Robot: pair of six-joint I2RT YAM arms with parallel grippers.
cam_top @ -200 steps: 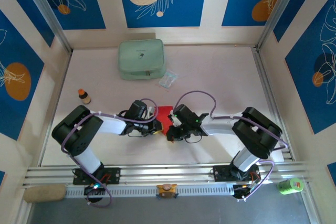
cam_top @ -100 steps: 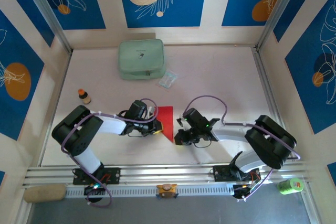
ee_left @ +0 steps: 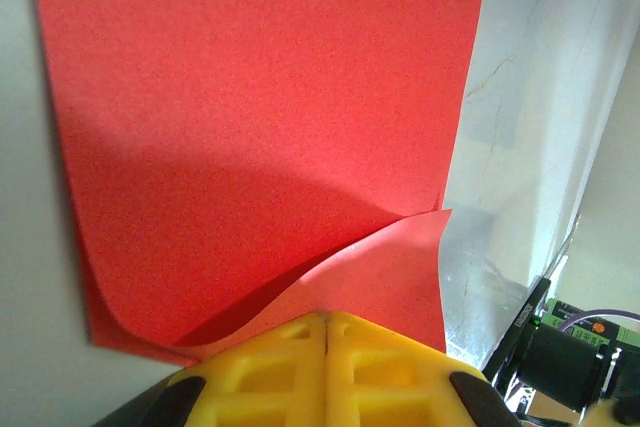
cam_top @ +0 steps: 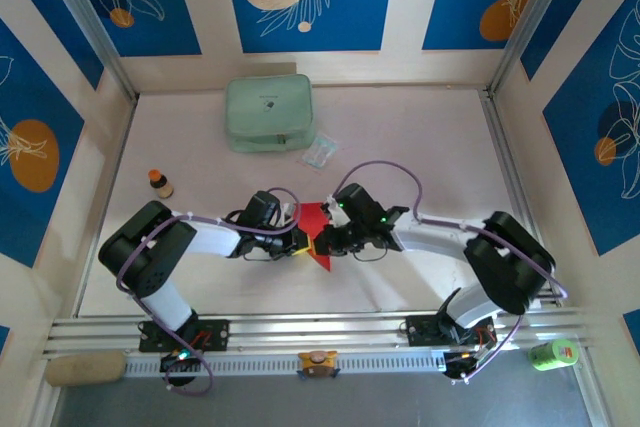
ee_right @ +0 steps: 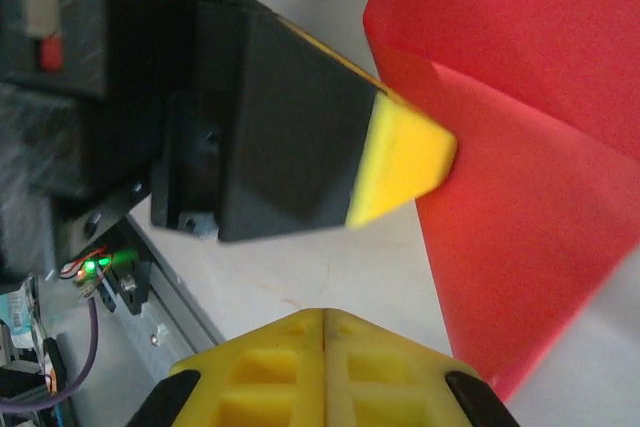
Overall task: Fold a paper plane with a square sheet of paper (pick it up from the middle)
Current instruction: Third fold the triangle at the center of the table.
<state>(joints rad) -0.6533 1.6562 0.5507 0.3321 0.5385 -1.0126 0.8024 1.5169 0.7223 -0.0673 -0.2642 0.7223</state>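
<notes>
The square sheet of paper [cam_top: 314, 221], bright red and part folded, lies on the table between my two grippers. My left gripper [cam_top: 301, 242] is shut at its left edge. In the left wrist view the closed yellow tips [ee_left: 326, 315] touch a raised flap of the paper [ee_left: 260, 97]; I cannot tell whether they pinch it. My right gripper [cam_top: 322, 239] is shut with nothing in it. In the right wrist view its tips [ee_right: 325, 312] hover over bare table just left of the paper [ee_right: 540, 197], and the left gripper's yellow fingers [ee_right: 405, 162] touch the sheet's edge.
A pale green pouch [cam_top: 268, 112] stands at the back left, with a small clear plastic packet [cam_top: 321, 152] next to it. A little bottle [cam_top: 159, 183] stands at the left. The metal rail [cam_top: 320, 332] runs along the near edge.
My right gripper pulled back to the right, baring the sheet, then came back up and left, close to the left gripper's tips. The left gripper stayed put. A flap of the paper now stands up.
</notes>
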